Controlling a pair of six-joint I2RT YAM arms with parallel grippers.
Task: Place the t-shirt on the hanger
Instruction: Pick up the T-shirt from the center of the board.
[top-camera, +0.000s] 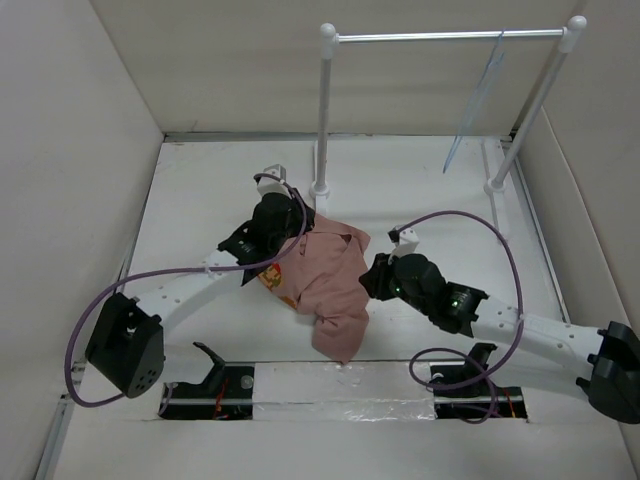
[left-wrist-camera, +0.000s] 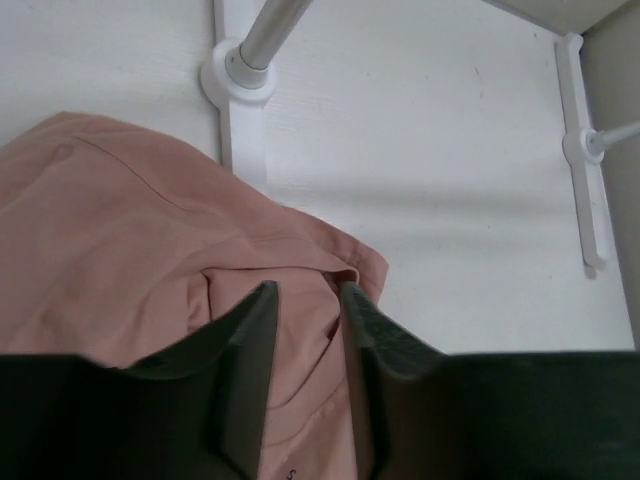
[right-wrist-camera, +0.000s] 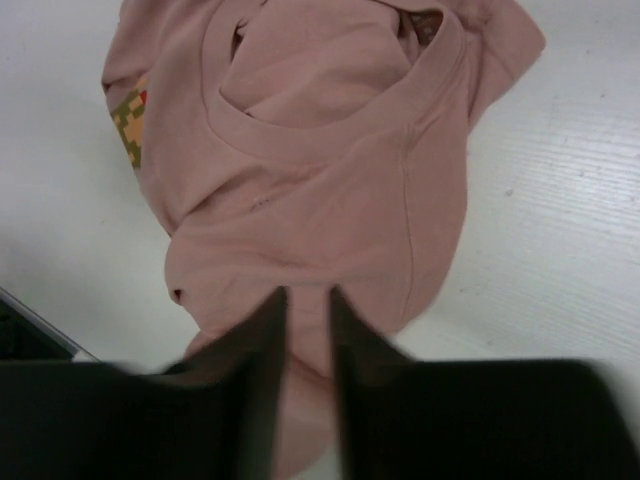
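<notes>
The dusty-pink t-shirt (top-camera: 335, 285) lies bunched in the middle of the table, its print (top-camera: 275, 280) at the left edge. My left gripper (top-camera: 298, 236) is at the shirt's far left end, and in the left wrist view its fingertips (left-wrist-camera: 308, 295) are slightly apart with nothing between them. My right gripper (top-camera: 368, 276) is at the shirt's right edge. In the right wrist view (right-wrist-camera: 308, 300) it is slightly open above the shirt (right-wrist-camera: 330, 150), holding nothing. The pale-blue hanger (top-camera: 480, 100) hangs on the rail at the back right, apart from both grippers.
The white-posted rack with its metal rail (top-camera: 450, 36) stands at the back; its left post base (left-wrist-camera: 238, 70) is just beyond the shirt. White walls enclose the table on three sides. Purple cables loop beside both arms.
</notes>
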